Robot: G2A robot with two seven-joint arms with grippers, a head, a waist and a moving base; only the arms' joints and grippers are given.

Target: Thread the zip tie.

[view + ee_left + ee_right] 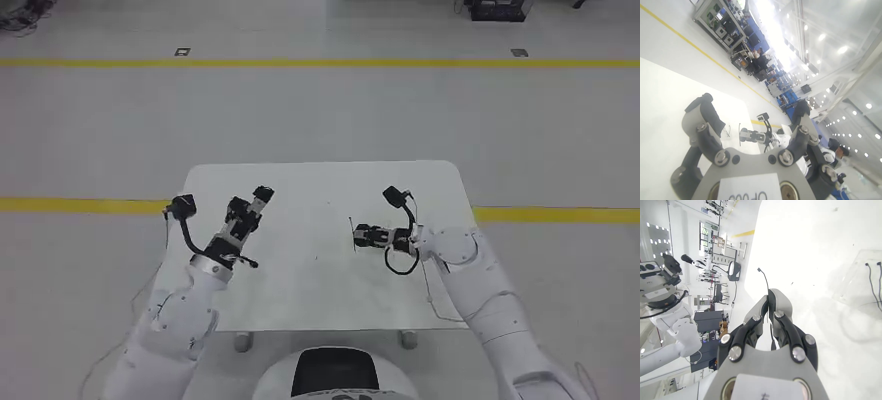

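Item one, zip tie [765, 279]: a thin black strap clamped across its length in my right gripper [768, 294], whose fingers are pressed together on it. The square head stands free above the fingertips at centre frame in the right wrist view, and the tail runs back between the fingers toward the palm. In the top view the same tie [352, 230] is a short dark line just left of the right gripper [358, 237], over the right half of the desk [300, 290] and, as far as I can tell, lifted clear of it. Item two, left gripper [252, 200]: at the left of the desk, fingers [706, 113] spread wide apart around nothing, well away from the tie. Its own wrist view looks across at the tie [739, 132], upright at lower centre. Item three, clear tray [849, 279]: at the right edge of the right wrist view, holding two spare ties [871, 281]. Status, as I judge it: the tie is picked up and presented, but it is straight, not looped, so threading has not begun. Next requirement: the left gripper must cross over and close on a free end. The strap then has to bend so the tail tip lines up squarely with the small slot in the head, with little margin for error.
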